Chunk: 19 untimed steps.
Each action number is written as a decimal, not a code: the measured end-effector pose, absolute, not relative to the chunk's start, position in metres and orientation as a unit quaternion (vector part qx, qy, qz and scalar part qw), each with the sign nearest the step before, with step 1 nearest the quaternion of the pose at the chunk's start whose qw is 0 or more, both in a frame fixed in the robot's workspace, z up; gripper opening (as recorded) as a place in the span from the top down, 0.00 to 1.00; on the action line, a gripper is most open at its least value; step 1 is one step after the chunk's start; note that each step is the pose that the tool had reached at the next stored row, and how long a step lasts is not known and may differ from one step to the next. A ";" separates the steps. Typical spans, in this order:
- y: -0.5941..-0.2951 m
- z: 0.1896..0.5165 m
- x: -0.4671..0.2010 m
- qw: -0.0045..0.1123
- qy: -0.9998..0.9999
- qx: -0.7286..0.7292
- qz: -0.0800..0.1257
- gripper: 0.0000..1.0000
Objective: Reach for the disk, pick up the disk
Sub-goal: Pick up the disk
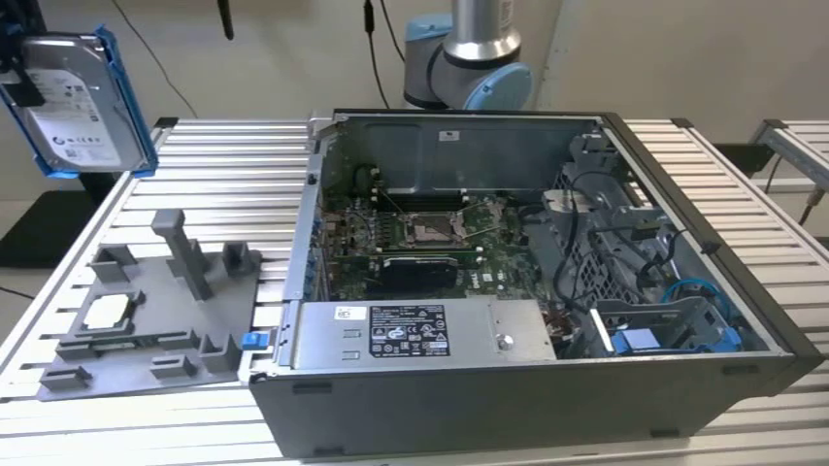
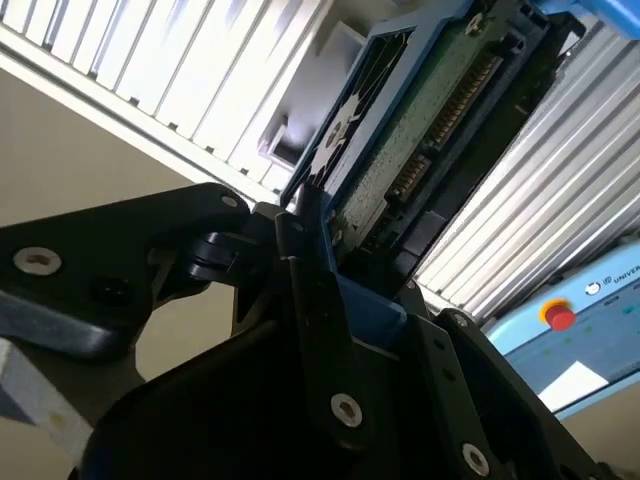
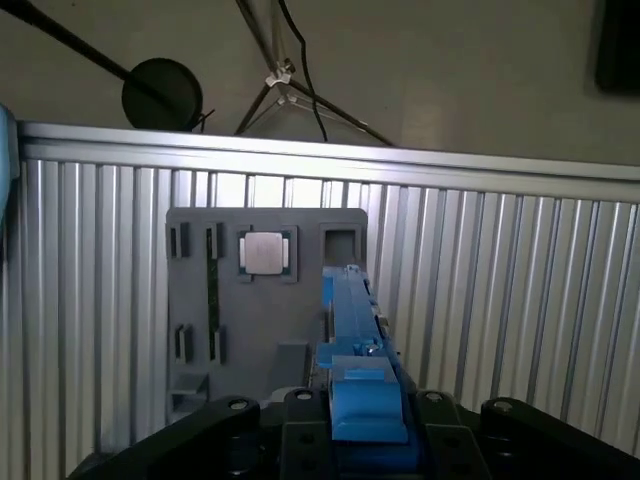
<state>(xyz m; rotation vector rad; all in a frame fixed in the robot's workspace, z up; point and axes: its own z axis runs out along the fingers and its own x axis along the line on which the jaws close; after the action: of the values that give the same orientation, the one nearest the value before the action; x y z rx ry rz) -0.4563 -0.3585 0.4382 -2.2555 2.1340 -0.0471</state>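
Fingers (image 2: 318, 290) clamped on disk (image 2: 420, 120), held vert.

At the exterior view's left edge the gripper (image 1: 16, 85) is nearly all cut off. The print on the disk (image 1: 81, 97) is too small to read. The arm (image 1: 464, 58) is cut off at the top. In the second wrist view the gripper's black fingers (image 2: 300, 262) hide the disk's (image 2: 400, 150) near end.

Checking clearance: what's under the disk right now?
In the first wrist view, the grey tray on the slatted table, a small square chip in one pocket. The disk covers the strip directly beneath it.
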 end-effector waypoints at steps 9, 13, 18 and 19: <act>-0.359 0.479 -0.456 0.019 0.687 -0.726 -0.015 1.00; -0.358 0.486 -0.456 0.021 0.687 -0.726 -0.016 1.00; -0.358 0.495 -0.456 0.023 0.687 -0.726 -0.018 1.00; -0.358 0.495 -0.456 0.023 0.687 -0.726 -0.018 1.00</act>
<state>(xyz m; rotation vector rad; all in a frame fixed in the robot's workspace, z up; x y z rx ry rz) -0.4562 -0.3585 0.4953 -2.2478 2.1269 -0.0548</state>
